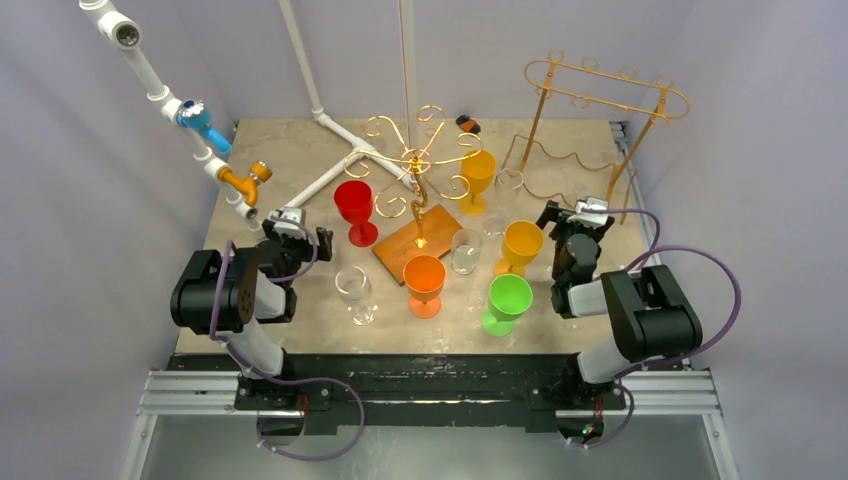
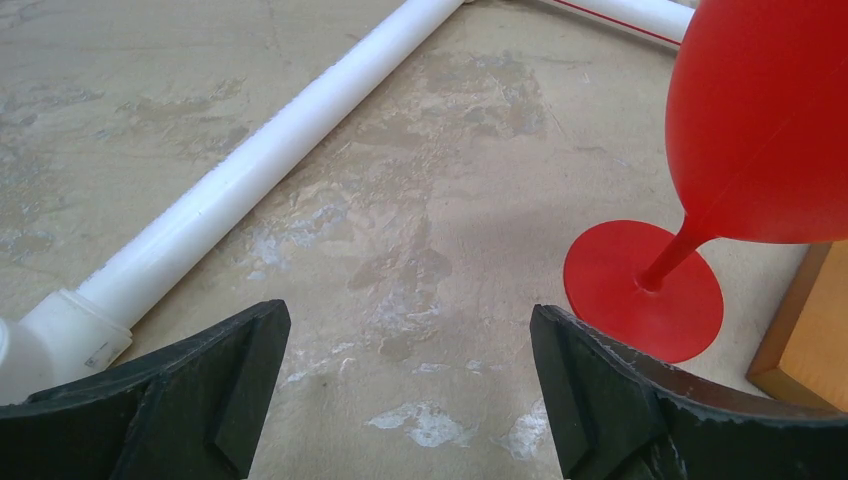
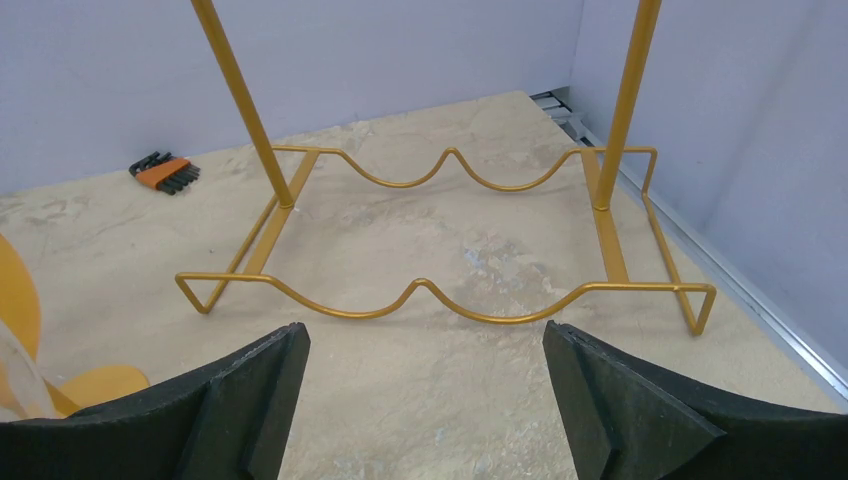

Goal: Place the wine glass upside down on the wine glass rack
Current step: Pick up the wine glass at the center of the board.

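Now, at the left we see the left end effector (image 2: 410, 340) released and empty, low over the surface (image 2: 400, 150) beside a white pipe (image 2: 250, 170), with the red glass (image 2: 770, 120) upright just right of it. The clear wine glass (image 1: 353, 288) stands upright near that arm, left of the curly gold rack (image 1: 413, 160) on its wooden base (image 1: 400, 250). At the right, the right end effector (image 3: 425, 350) gapes empty before a gold wire frame (image 3: 243, 100).

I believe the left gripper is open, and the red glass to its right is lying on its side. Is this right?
Not quite. The red glass is not lying down: it stands upright on its foot, as the left wrist view shows. The rest holds: the left gripper is open, and the glass is to its right.
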Available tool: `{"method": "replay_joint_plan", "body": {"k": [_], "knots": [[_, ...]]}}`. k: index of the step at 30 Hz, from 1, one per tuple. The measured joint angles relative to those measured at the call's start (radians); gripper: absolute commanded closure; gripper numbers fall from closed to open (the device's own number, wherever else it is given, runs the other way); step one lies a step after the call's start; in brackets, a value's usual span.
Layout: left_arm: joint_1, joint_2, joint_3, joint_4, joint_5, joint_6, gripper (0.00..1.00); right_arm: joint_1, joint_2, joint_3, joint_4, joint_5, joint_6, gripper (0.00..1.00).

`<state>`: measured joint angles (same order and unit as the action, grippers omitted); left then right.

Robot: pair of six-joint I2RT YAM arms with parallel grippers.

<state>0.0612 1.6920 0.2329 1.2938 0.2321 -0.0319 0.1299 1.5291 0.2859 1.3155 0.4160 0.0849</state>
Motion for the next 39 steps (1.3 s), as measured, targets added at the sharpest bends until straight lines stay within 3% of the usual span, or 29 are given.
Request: {"method": "replay_joint_plan", "body": {"k": [8,13,16,19,25,32,39], "knots": [[-0.004,0.0,0.0,-0.002,-0.001,0.0,0.0,0.0,-0.074,0.0,-0.079,0.023,-0.003,0.01],[0.003,-0.031,-0.001,-0.01,0.004,-0.002,0.0,0.0,-0.293,0.092,-0.393,0.106,0.084,0.01],[0.017,-0.094,-0.002,-0.044,0.008,-0.01,0.0,0.0,-0.373,0.187,-0.576,0.126,0.222,0.01],[0.024,-0.225,0.042,-0.228,0.021,-0.005,0.0,0.0,-0.465,0.216,-0.735,0.048,0.333,0.01],[0.023,-0.44,0.245,-0.731,0.1,0.085,0.0,0.065,-0.611,0.276,-0.995,-0.084,0.374,0.01],[0.025,-0.609,0.377,-1.201,0.176,0.198,0.0,0.351,-0.687,0.387,-1.268,0.018,0.36,0.01],[0.025,-0.738,0.468,-1.574,0.299,0.306,0.0,0.469,-0.686,0.465,-1.436,0.114,0.36,0.01]]}}
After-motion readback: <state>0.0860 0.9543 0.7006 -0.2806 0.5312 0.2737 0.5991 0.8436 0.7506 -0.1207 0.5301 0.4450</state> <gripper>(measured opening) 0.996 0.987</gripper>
